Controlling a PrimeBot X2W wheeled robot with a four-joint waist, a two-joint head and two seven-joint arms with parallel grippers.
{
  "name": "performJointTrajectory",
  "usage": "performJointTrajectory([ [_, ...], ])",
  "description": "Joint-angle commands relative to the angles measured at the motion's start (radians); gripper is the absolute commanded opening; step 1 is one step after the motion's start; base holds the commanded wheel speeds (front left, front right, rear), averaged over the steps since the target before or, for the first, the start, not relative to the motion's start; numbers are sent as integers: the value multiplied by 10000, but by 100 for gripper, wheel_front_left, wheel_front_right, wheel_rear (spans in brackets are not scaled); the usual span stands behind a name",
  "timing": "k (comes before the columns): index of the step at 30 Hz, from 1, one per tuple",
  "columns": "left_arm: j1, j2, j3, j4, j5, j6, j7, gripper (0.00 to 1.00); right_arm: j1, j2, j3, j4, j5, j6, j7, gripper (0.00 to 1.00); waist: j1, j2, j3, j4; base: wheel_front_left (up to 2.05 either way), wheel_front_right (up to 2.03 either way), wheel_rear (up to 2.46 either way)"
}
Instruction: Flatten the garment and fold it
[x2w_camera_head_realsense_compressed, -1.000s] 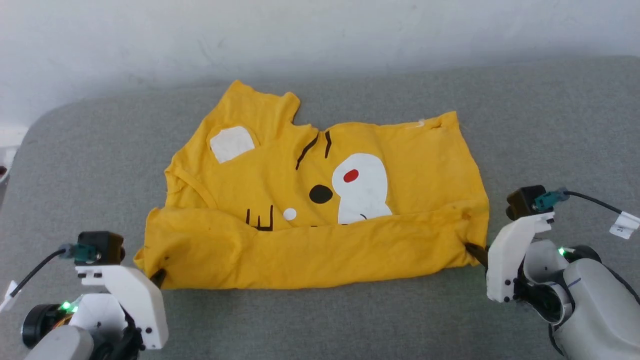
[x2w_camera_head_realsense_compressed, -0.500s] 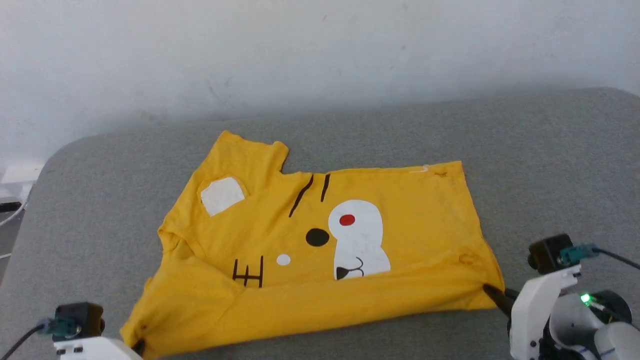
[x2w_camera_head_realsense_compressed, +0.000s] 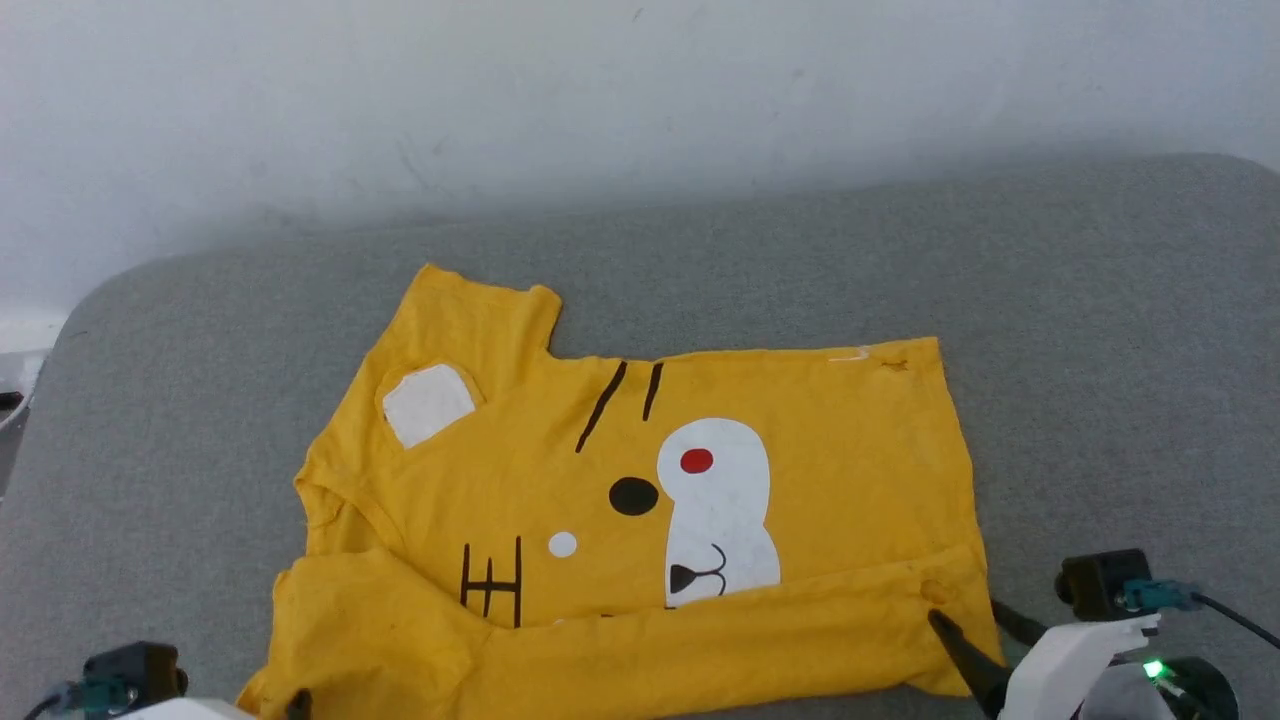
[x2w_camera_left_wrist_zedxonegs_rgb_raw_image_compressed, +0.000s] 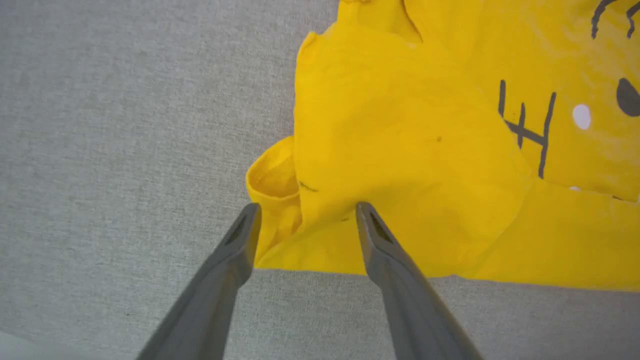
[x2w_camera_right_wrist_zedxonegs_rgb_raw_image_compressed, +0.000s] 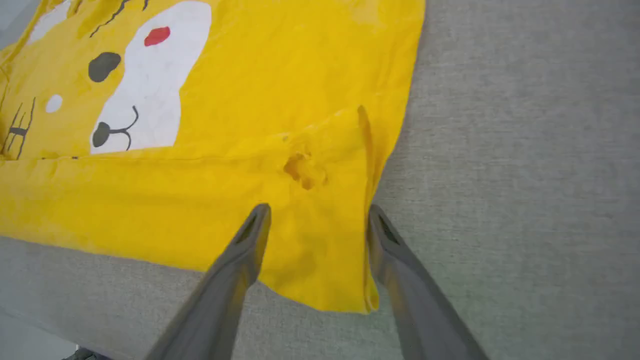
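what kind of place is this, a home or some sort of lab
Hard to say for sure; it looks like a plain indoor test setup rather than a lived-in room. A grey fabric surface sits against a bare white wall, with a yellow T-shirt spread on it.

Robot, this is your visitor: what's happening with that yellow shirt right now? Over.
Left gripper and right gripper open, each straddling a near corner. Garment flat on grey cushion, near edge folded over the print. Nothing blocking.
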Motion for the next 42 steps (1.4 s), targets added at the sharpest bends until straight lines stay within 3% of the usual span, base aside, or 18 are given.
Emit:
performJointTrajectory([
  [1, -316, -115, 195, -46, 5, -116, -297, 100, -5, 81, -123, -151, -178, -9, -622, 100, 0, 0, 6, -26, 0, 0, 0],
  [10, -2659, -181, 648, 342, 1049, -350, -1926, 100, -561, 848, -920, -1151, -1326, -9, -3525, 100, 0, 0, 749, -270, 0, 0, 0],
  [13, -3841, -317, 666, 825, 1271, -638, -2382, 100, -993, 978, -909, -1794, -1683, -9, -4110, 100, 0, 0, 1317, -495, 0, 0, 0],
  [18, -5799, -252, 472, 1954, 1448, -1233, -2272, 100, -1624, 1178, -789, -2571, -2312, -9, -4762, 100, 0, 0, 2264, -965, 0, 0, 0],
  [24, -8301, -95, 29, 3323, 1334, -2171, -1127, 100, -2095, 1480, -592, -2893, -2297, -9, -4802, 100, 0, 0, 3214, -1419, 0, 0, 0],
  [30, -10650, 105, -634, 4540, 950, -3082, 1331, 100, -2396, 1682, -316, -2998, -2125, -9, -4816, 100, 0, 0, 3972, -1862, 0, 0, 0],
  [36, -12169, 425, -1108, 5530, 1044, -3261, 3178, 100, -2652, 1834, 22, -2952, -1882, -9, -4907, 100, 0, 0, 4566, -2402, 0, 0, 0],
  [42, -12618, 874, -1389, 6269, 1218, -2974, 4482, 100, -2773, 1916, 194, -2907, -1703, -9, -5001, 100, 0, 0, 5081, -2872, 0, 0, 0],
])
